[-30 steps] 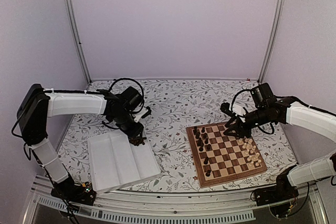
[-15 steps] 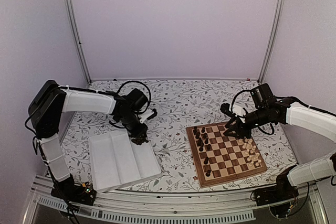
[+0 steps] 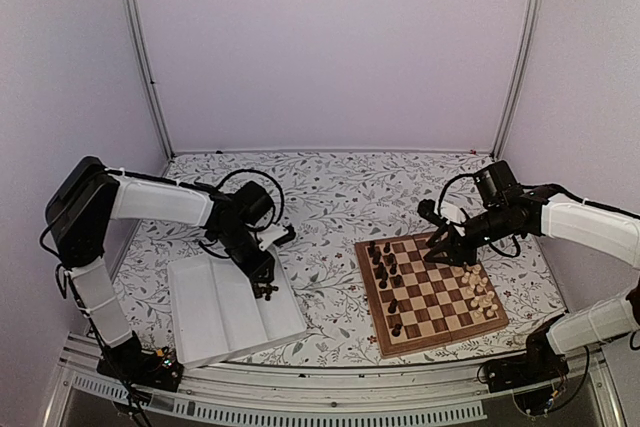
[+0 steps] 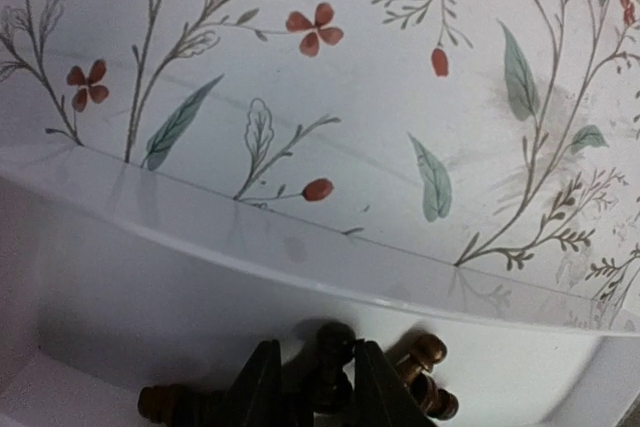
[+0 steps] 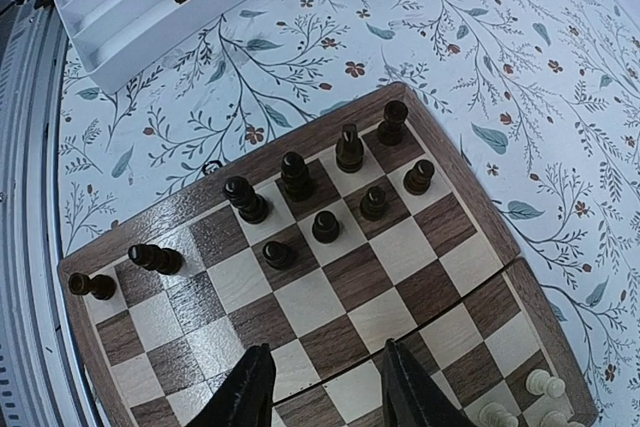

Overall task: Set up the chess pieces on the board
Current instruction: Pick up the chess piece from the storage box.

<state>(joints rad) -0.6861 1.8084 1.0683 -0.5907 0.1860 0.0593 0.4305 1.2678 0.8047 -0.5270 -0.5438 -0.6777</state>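
Observation:
The board lies at the right, also in the right wrist view. Several dark chess pieces stand along its left side; cream ones cluster at its right. My right gripper hovers open and empty over the board's middle. My left gripper is down in the white tray's right compartment. Its jaws stand narrowly either side of a dark piece; the right finger touches its head and a gap shows at the left finger. More brown pieces lie beside it.
The white ridged tray sits at the near left on the floral cloth, its wall close ahead in the left wrist view. It also shows far off in the right wrist view. Metal frame posts stand at the back corners.
My left gripper has moved from the tray's far right edge toward me and down into the right compartment, around a dark piece. My right gripper has barely shifted.

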